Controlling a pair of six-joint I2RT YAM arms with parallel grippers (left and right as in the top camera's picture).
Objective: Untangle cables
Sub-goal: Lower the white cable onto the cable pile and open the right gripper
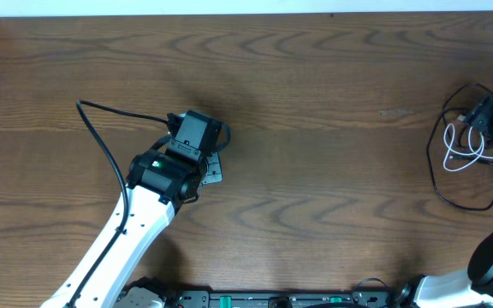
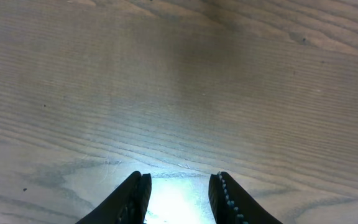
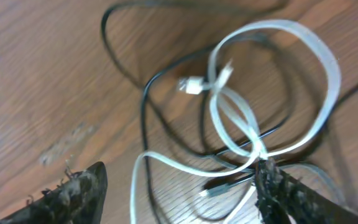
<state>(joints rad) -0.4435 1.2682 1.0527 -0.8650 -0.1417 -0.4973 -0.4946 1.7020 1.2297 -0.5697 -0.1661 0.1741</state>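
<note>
Hovering over the wooden desk [image 1: 315, 171], the left fingers [image 2: 135, 193] stand parted and empty, likely parked clear. At the right edge, the right fingers [image 3: 73, 196] gape astride the looped white cable [image 3: 319, 56] and black cable [image 3: 145, 99], seemingly poised to pinch a strand near the white plug [image 3: 192, 85].

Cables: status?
Left pincer open over table. Right pincer open above white cable and black cable, looped together, ungripped. No obstruction seen.

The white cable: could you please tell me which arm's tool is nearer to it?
Right. The right tool sits open directly over the white cable, tangled with the black cable; the left tool is above bare table far across to the left.
</note>
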